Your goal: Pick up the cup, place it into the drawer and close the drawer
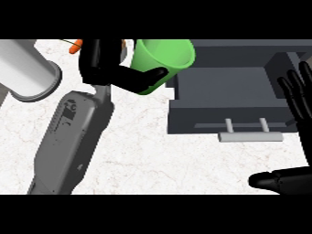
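A green cup (pixel 165 57) hangs tilted above the counter at the top middle, its open mouth turned toward the view. My left hand (pixel 111 68) is shut on it, thumb curled across its lower side. The cup sits at the left edge of the dark grey drawer (pixel 226 107), which stands pulled out, its light grey handle (pixel 249 136) toward me. The drawer's inside shows nothing in it. My right hand (pixel 305 123) rests open at the right edge, fingers up, just right of the drawer.
A white cylinder (pixel 19 68) stands at the top left of the marble counter (pixel 145 155). A small orange thing (pixel 77 45) peeks out behind my left hand. The grey cabinet body (pixel 253 48) rises behind the drawer.
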